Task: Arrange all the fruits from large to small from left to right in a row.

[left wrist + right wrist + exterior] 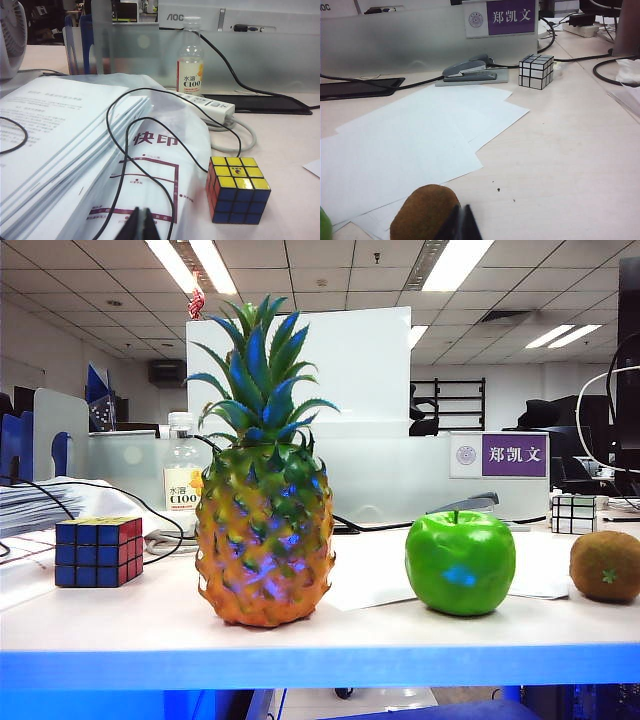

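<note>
Fruits stand in one row along the near table [120,625] edge: pineapple [264,530] left, green apple [460,562] at centre-right, kiwi [606,565] far right, each apart from its neighbour. Left gripper [142,223], jaws pressed together and empty, is held back above table height, well short of the coloured puzzle cube [236,189]. Right gripper [461,222], likewise closed and empty, is held back above table height, short of the kiwi.
</note>
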